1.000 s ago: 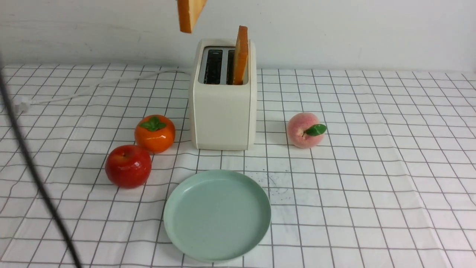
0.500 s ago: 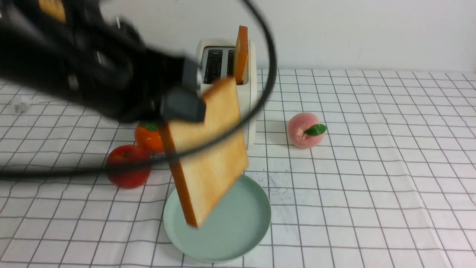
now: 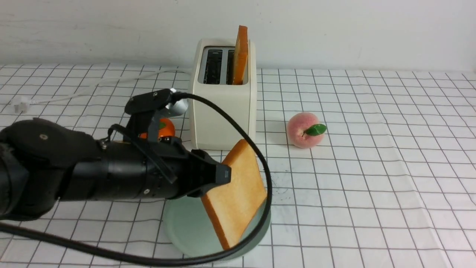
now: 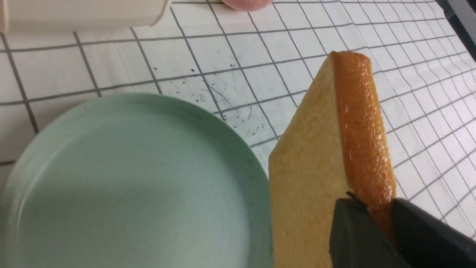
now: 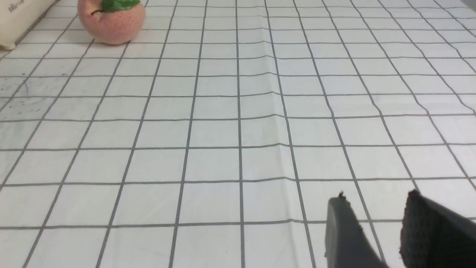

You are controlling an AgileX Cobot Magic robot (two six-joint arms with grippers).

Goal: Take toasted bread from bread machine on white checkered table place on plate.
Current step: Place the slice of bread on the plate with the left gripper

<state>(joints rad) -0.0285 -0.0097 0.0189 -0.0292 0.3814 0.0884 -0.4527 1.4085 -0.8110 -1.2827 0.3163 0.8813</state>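
Observation:
My left gripper (image 3: 220,175) (image 4: 377,206) is shut on one slice of toasted bread (image 3: 238,193) (image 4: 327,149), clamping its crust edge. The slice hangs tilted over the mint-green plate (image 3: 178,227) (image 4: 111,178), its lower corner still well above the plate's surface. A second slice (image 3: 241,54) stands upright in the right slot of the cream bread machine (image 3: 223,111) at the back of the white checkered table (image 3: 372,167). In the right wrist view my right gripper (image 5: 375,199) is open above bare cloth with nothing between its fingers; the front view does not show it.
A peach (image 3: 304,130) (image 5: 111,18) lies right of the bread machine. An orange fruit (image 3: 165,128) sits left of it, mostly behind my left arm. The machine's white cord and plug (image 3: 18,106) trail to the far left. My arm's black cable (image 3: 260,163) loops over the plate.
My left arm has swung down from above with the slice, bringing it from high over the bread machine to above the plate. The red apple is now hidden behind the arm.

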